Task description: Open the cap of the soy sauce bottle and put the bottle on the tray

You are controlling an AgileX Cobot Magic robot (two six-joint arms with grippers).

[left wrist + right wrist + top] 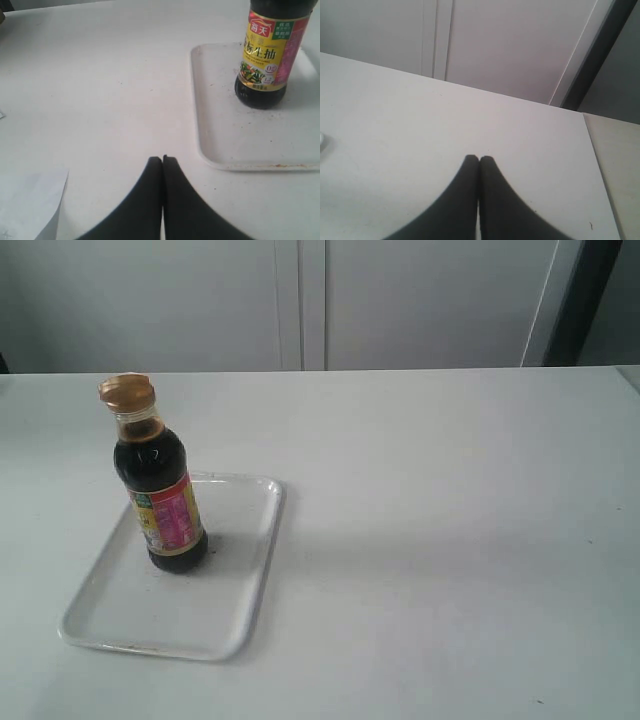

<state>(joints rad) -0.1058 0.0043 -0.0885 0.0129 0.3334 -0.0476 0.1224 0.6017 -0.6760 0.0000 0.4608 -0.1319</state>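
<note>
The soy sauce bottle (160, 490) stands upright on the white tray (235, 590), near its middle. Its coppery cap (127, 390) sits on the neck, tilted slightly. In the left wrist view the bottle (270, 55) shows its yellow and pink label, standing on the tray (220, 145); the cap is out of that frame. My left gripper (162, 159) is shut on nothing, over bare table short of the tray's rim. My right gripper (479, 159) is also shut and empty, over bare table. Neither gripper appears in the exterior view.
A white table (450, 520) carries everything; its back edge meets pale cabinet doors (300, 300). A sheet of white paper (30, 205) lies near the left gripper. The table's side edge (592, 150) shows in the right wrist view.
</note>
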